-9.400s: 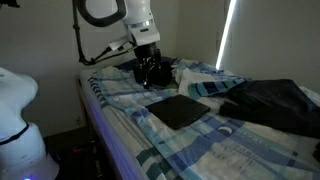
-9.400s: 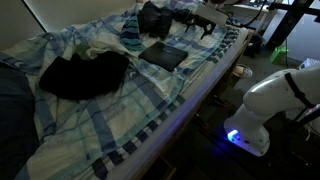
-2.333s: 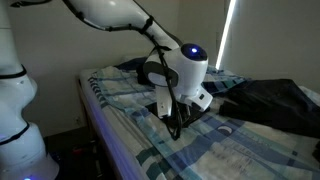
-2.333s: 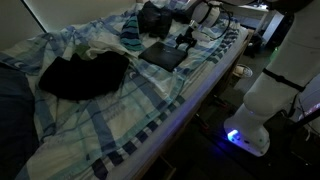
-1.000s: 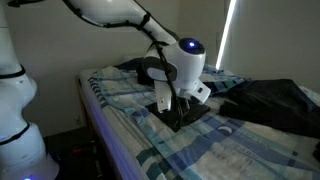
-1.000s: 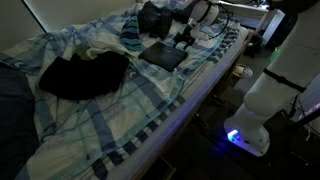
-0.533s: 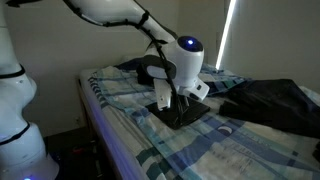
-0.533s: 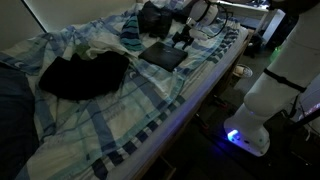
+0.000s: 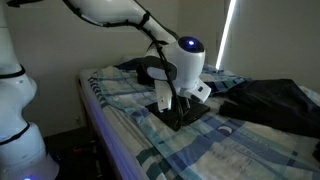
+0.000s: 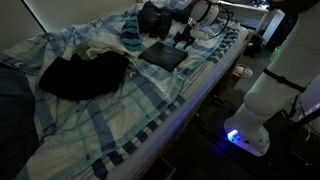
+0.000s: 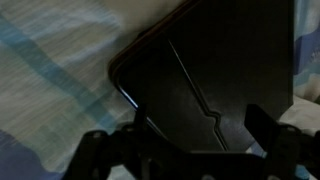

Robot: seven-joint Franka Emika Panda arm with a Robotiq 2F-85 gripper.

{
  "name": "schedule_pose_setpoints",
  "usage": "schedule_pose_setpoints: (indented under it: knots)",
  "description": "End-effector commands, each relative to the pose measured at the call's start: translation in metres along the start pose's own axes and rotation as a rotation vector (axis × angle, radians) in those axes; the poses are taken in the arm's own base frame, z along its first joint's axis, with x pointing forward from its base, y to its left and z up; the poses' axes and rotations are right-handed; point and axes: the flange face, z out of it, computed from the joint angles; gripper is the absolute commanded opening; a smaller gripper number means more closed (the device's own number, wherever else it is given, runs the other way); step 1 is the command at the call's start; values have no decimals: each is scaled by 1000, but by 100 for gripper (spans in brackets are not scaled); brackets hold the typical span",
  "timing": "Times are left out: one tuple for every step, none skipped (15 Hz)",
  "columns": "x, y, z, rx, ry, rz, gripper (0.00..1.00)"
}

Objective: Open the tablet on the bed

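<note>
**Position.** The tablet [image 10: 163, 55] lies flat and closed on the bed [image 10: 130, 125], close to the long side where the robot stands. It is near a dark bag [image 10: 150, 18] and a dark cloth [image 10: 85, 75].

**Pincer.** The pincer [image 11: 185, 150] hangs directly over the tablet with its fingers [image 11: 95, 150] spread wide and nothing held. The wrist view shows one rounded corner and a long edge of the cover. Whether the fingers touch the cover cannot be told.

**Step in hand (judgement).** The step is getting a fingertip under the free edge of the cover. Which edge carries the hinge cannot be told.

**Recommended handling.**
- Set one fingertip on the bedding just beside the cover's edge and work it under the flap, not down onto it.
- Raise the flap slowly in an arc about the hinge side.

**Risks.**
- The bedding is soft, so the tablet may sink or skid under pressure.
- The whole tablet may rise with the flap.
- A sideways pull may drag it toward the bed's edge.
</note>
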Motion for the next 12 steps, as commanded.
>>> schedule_pose_setpoints:
  knots:
    - [3,10,3,-6,12,39,100]
    - [3,13,4,-7,9,42,100]
    - [3,15,6,-8,7,45,100]
    - [3,17,7,-9,5,48,100]
    - [3,18,8,-9,3,51,100]
    - [3,20,8,-9,1,52,100]
    - [3,21,9,-11,0,52,100]
    - [3,20,10,-13,-2,50,100]
    - [3,20,10,-15,-2,48,100]
    - [3,20,10,-17,-3,47,100]
    - [3,20,10,-16,-4,47,100]
    - [3,21,11,-18,-5,45,100]
